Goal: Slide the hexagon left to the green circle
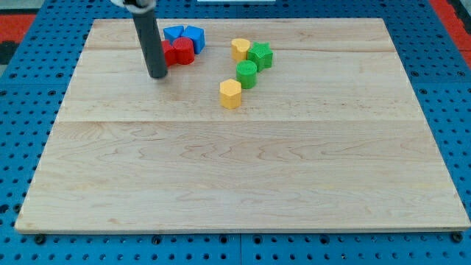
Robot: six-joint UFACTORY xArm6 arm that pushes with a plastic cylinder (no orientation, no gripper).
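Observation:
A yellow hexagon block lies on the wooden board, just below and to the left of the green circle block, almost touching it. My tip stands well to the view's left of the hexagon, just below and left of a red block. The rod rises from the tip to the view's top.
Two blue blocks sit above the red block near the board's top edge. A green star block and a second yellow block sit just above the green circle. The wooden board lies on a blue pegboard.

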